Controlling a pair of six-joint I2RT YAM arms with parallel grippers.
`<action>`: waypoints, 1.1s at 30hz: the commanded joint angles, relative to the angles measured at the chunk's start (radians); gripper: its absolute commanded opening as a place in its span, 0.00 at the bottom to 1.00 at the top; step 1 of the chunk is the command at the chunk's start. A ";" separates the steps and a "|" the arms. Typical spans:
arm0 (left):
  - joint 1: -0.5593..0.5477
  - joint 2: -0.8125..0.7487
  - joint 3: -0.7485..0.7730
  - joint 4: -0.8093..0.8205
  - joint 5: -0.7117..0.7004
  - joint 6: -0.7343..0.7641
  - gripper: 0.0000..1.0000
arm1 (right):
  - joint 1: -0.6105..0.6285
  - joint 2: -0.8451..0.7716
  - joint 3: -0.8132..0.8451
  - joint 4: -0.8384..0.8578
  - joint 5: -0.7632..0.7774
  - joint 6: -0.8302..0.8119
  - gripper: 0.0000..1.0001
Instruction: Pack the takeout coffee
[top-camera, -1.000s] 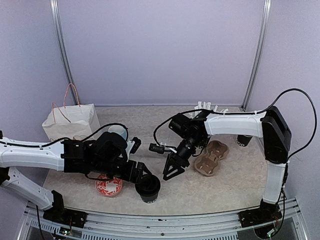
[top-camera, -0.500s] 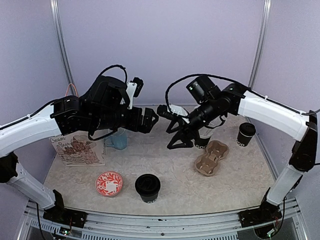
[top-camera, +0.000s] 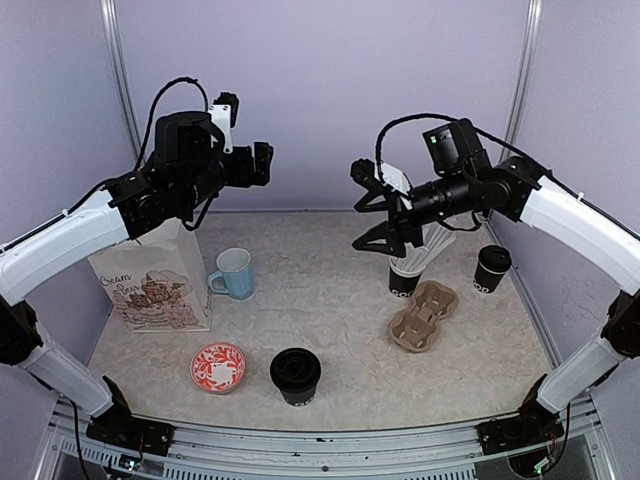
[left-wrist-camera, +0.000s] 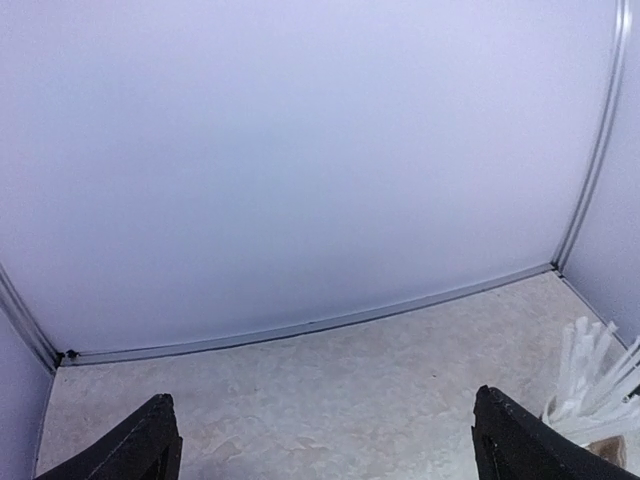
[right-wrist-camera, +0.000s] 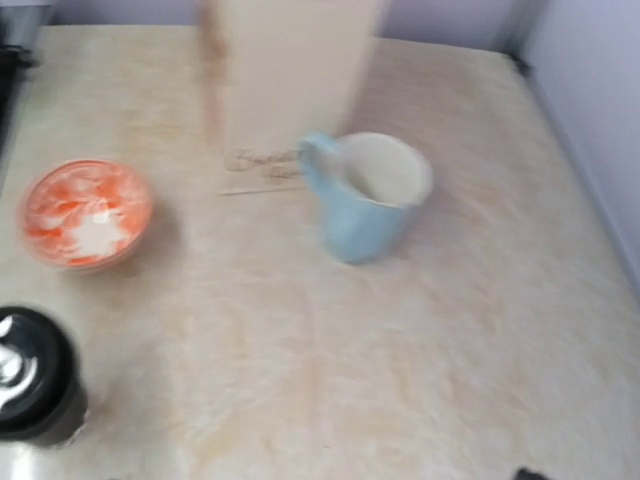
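A: From above, where does the coffee stand?

B: The coffee cup (top-camera: 295, 378) is upright near the front edge of the table (top-camera: 330, 300), with its lid (top-camera: 295, 367) on. It is near the red dish (top-camera: 218, 367), to that dish's right. Nothing touches it. The left gripper (top-camera: 258, 163) is high up on the left side. The right gripper (top-camera: 364, 205) hangs high on the right, its jaws spread wide and empty.

A: So what's the careful way to go on?

B: I'd judge the cup is to be picked up next and set in the paper bag (top-camera: 150, 285) or the cardboard tray (top-camera: 423, 315); which one I cannot tell. Take it by the wall, below the lid, and squeeze gently, because paper dents and a pinch on the lid could pop it off. Keep it upright all the way. Don't mistake the cup with straws (top-camera: 405, 275) or the second black cup (top-camera: 490, 268) at the far right for it.

A: The left wrist view?

B: It shows only the back wall, bare table and those white straws at the right edge. Its fingers (left-wrist-camera: 150, 445) stand far apart with nothing between them.

A: And the right wrist?

B: It's blurred. It looks down on the blue mug (right-wrist-camera: 368, 195), the dish and the bag, with the lidded cup at the lower left corner. Its own fingers barely show here. The mug is well apart from the cup, so an approach from that side looks free.
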 joint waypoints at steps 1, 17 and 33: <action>0.070 -0.033 -0.103 0.153 0.064 0.043 0.99 | 0.055 0.038 -0.007 -0.107 -0.135 -0.118 0.78; 0.163 -0.175 -0.274 0.256 0.459 -0.013 0.85 | 0.354 0.317 0.089 -0.220 -0.028 -0.240 0.99; 0.145 -0.102 -0.221 0.193 0.411 -0.057 0.99 | 0.402 0.464 0.132 -0.249 0.000 -0.233 0.95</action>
